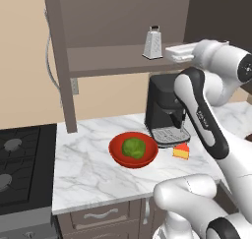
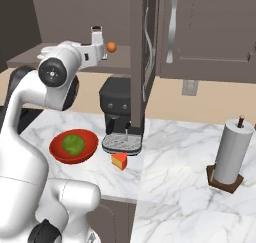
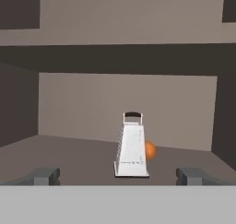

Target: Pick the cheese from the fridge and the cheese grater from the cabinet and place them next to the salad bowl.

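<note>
1. Gripper (image 3: 118, 176) wide open, holding nothing, aimed straight at the cheese grater (image 3: 132, 147), which stands upright on the cabinet (image 1: 118, 61) shelf, well ahead of the tips.
2. Cheese (image 1: 181, 151) already on the counter (image 1: 83, 169), just right of the salad bowl (image 1: 133, 150), in front of the coffee machine (image 1: 165, 110).
3. Step in hand, by my read: reach the grater. Go in level, centre it between the fingers, close low on the 2 tapered sides; too high could slip.
4. Small orange ball (image 3: 150, 149) sits half hidden behind the grater; contact unclear. Avoid knocking it.
5. Fridge out of frame; fingertips (image 3: 44, 176) visible low in the hand view, left and right.
</note>
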